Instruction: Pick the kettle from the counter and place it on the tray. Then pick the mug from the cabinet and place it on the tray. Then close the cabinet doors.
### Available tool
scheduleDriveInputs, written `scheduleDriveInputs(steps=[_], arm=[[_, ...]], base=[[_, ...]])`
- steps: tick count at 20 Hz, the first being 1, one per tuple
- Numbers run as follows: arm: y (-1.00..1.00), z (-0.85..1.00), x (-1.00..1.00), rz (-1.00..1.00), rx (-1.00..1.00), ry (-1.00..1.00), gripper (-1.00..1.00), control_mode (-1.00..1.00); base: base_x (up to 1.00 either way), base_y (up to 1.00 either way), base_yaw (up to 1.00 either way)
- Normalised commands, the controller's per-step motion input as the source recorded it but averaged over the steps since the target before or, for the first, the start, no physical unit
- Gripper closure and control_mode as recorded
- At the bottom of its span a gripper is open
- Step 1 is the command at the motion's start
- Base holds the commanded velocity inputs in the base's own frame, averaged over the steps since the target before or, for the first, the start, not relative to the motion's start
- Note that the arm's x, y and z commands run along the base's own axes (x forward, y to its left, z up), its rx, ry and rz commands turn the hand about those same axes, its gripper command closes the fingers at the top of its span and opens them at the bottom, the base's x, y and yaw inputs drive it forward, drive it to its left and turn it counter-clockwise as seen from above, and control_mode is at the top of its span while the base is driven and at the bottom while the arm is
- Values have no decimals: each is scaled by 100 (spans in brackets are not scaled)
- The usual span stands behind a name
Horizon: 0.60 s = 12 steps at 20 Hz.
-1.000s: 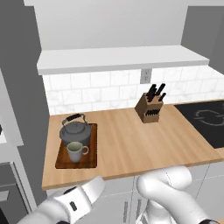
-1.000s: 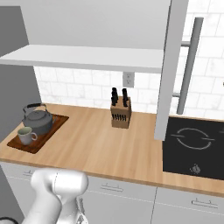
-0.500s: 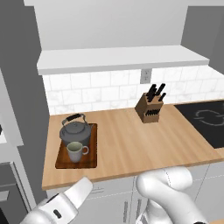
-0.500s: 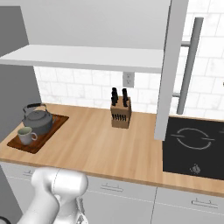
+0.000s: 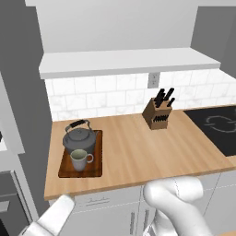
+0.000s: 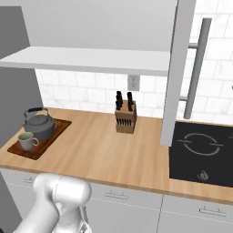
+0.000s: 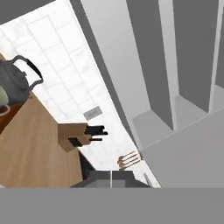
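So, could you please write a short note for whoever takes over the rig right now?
Pincer: shut, holding nothing that can be seen.
Kettle: on the tray, at the left end of the counter.
Mug: on the same tray, in front of the kettle.
Done: kettle and mug both placed.
Left: close the cabinet doors; one door stands open edge-on above the hob in the right base view. The other door's state cannot be told.

Even bright render, soft shadows, slight blur.
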Motion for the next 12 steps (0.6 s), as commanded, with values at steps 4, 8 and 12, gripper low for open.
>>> scheduleDriveInputs(steps=[4,8,12], arm=[[19,23,-28,0,-18,-30,100,-100],[21,43,-21,0,-11,-31,100,-100],[21,53,-6,0,-8,-34,100,-100]], base=[[0,0,0],[0,0,0],[0,0,0]])
